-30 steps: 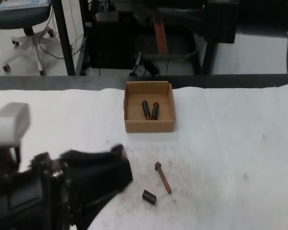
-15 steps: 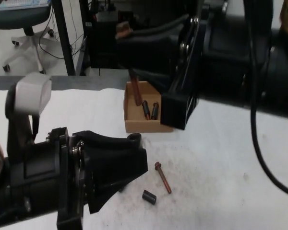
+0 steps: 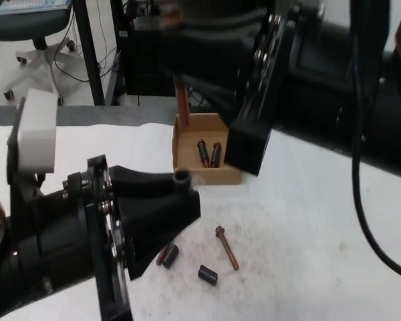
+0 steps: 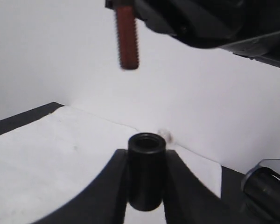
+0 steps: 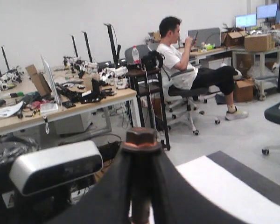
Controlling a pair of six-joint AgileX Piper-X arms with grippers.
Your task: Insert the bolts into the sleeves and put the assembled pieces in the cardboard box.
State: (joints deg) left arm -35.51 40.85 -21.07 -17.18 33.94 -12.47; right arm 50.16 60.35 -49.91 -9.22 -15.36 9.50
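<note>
The left hand (image 4: 147,161) clamped the sleeve (image 4: 147,179) upright, bore up; the right hand (image 5: 141,161) pinched the bolt (image 4: 126,39) near its head, thread hanging above, lined up, seemingly, for insertion.

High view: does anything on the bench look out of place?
Perhaps: a sleeve and a separate reddish bolt lie on the white cloth near the other loose sleeve, outside the cardboard box that holds two assembled pieces.

The table (image 3: 334,200) is covered in white cloth, with a dark strip along its far edge. Beyond it an office chair (image 3: 33,30) stands on a pale floor (image 3: 347,83). A white wall (image 5: 51,18) rises behind a cluttered wooden desk (image 5: 84,100) and monitors (image 5: 245,20).
</note>
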